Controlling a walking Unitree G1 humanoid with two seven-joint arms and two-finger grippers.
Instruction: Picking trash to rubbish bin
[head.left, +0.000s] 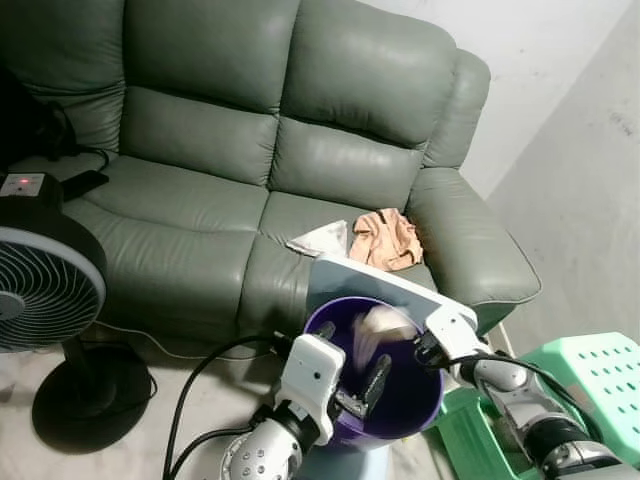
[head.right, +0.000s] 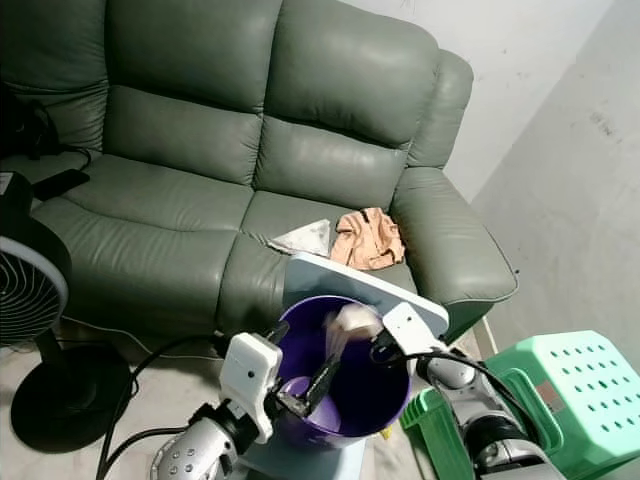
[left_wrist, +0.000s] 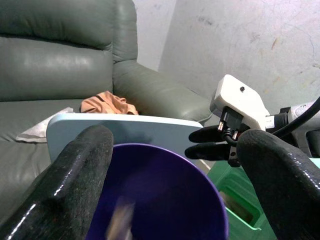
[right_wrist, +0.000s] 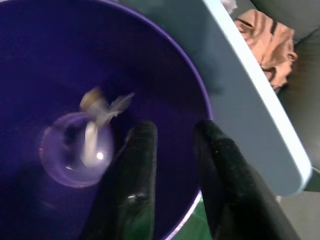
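Observation:
A purple rubbish bin (head.left: 400, 400) stands in front of the sofa, the backrest of a pale blue chair behind it. A pale scrap of trash (head.left: 372, 328), blurred, is inside the bin, loose over its bottom (right_wrist: 100, 107). My right gripper (head.left: 425, 350) hovers over the bin's right rim, its fingers (right_wrist: 142, 150) slightly apart and open, holding nothing. My left gripper (head.left: 362, 390) reaches over the near rim, open wide, with the bin's mouth (left_wrist: 165, 190) between its fingers. A crumpled white tissue (head.left: 320, 240) and a peach cloth (head.left: 385, 238) lie on the sofa seat.
The grey-green sofa (head.left: 200, 180) fills the back. A black fan (head.left: 40, 285) stands at the left on the floor. Green plastic stools (head.left: 590, 380) sit at the right, close to my right arm. Black cables (head.left: 190, 390) trail from my left arm.

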